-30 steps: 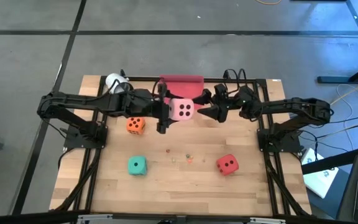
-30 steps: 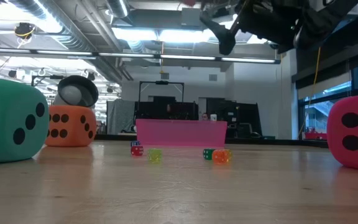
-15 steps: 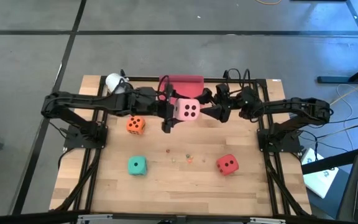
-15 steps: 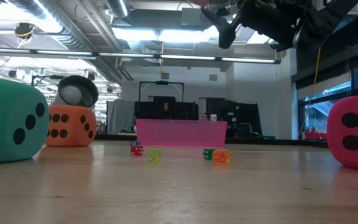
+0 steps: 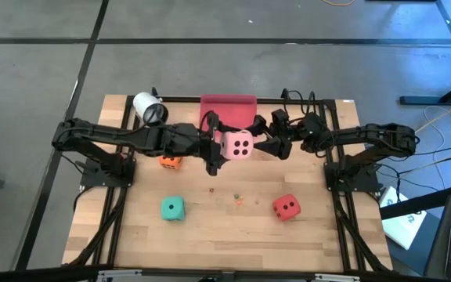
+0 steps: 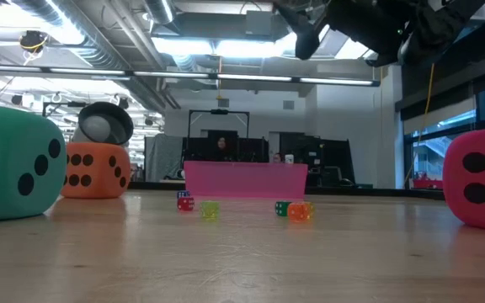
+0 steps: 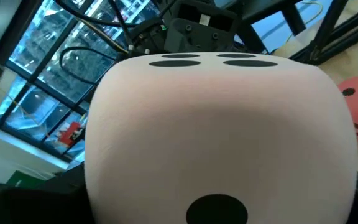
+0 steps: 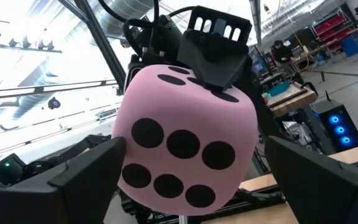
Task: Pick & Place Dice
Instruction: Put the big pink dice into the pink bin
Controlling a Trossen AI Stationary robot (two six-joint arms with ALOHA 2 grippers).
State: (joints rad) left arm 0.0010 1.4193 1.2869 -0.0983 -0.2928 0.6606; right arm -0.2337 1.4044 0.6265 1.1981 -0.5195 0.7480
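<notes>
While the left gripper [image 5: 212, 146] clamps the pink die [image 5: 236, 144] aloft just in front of the tray [image 5: 228, 106], jaws spread wide around it, the right gripper [image 5: 276, 146] flanks the die's far side, fingers wide and empty, seemingly for a handover.

A die [image 5: 237, 144] hangs above the middle of the worktop [image 5: 210, 235], between the left claw [image 5: 212, 149] on its left and the right claw [image 5: 271, 143] on its right. Behind it, at the far edge, lies a flat tray [image 5: 228, 106]. A second die [image 5: 168, 161] sits under the left arm, left of centre. Nearer the front stand two more — one [image 5: 172, 208] on the left, one [image 5: 286, 207] on the right — with tiny dice [image 5: 225, 193] scattered between them. A round lamp-like object [image 5: 148, 109] sits at the back left.
</notes>
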